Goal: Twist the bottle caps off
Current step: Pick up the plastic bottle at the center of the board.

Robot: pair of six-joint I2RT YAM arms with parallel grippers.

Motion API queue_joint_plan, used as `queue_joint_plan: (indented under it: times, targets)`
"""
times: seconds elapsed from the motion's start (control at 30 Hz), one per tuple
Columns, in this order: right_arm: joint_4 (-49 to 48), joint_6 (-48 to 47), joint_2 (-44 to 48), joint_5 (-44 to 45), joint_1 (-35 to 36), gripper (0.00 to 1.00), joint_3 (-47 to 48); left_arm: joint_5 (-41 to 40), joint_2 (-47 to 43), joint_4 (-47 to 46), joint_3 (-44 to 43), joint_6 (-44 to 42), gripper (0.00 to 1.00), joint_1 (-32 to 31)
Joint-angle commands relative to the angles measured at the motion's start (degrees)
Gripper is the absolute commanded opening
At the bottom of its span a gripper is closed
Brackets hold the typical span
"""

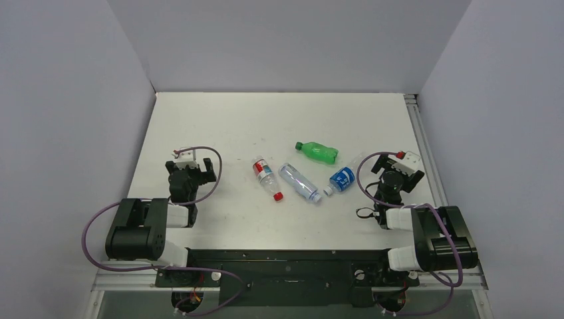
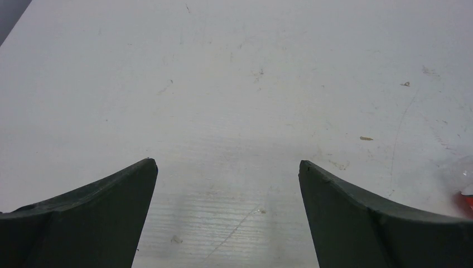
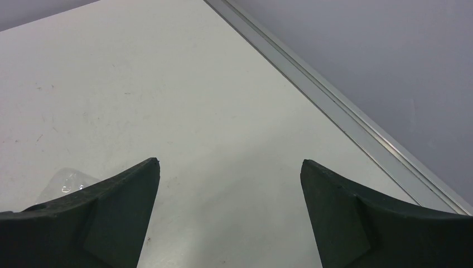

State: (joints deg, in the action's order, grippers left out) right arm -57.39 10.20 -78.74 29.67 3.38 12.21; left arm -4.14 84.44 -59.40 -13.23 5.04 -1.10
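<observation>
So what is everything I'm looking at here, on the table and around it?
Bottles: four, lying mid-table: red-label bottle, clear ribbed bottle, green bottle, blue-label bottle.
Caps: four, on their bottles: red cap, white cap, green cap, whitish cap.
Table: one, white.
Walls: three, grey, around the table.
Rail: one, metal, right table edge.
Arms: two, black, near edge: left arm, right arm.
Grippers: two, open, empty: left gripper, right gripper.
</observation>
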Motion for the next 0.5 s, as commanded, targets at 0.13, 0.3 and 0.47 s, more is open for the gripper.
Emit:
queue_joint_plan:
  times: [0.13,0.3,0.47]
  targets:
    - [-3.6,0.1,0.4,-0.7,0.1,0.92,1.5,0.8,-0.3,-3.6,-1.6,-0.6,0.97,-0.3]
    - [-2.8,0.0,1.2,1.2,0.6,0.92,2.2,2.2,-0.7,-2.0,-2.1,-0.8,0.96,0.1]
    - [32.3,1.9,7.9,4.2,3.2,0.93,21.2,5.6,-7.2,31.3,-19.1,-1.4,0.96,0.6]
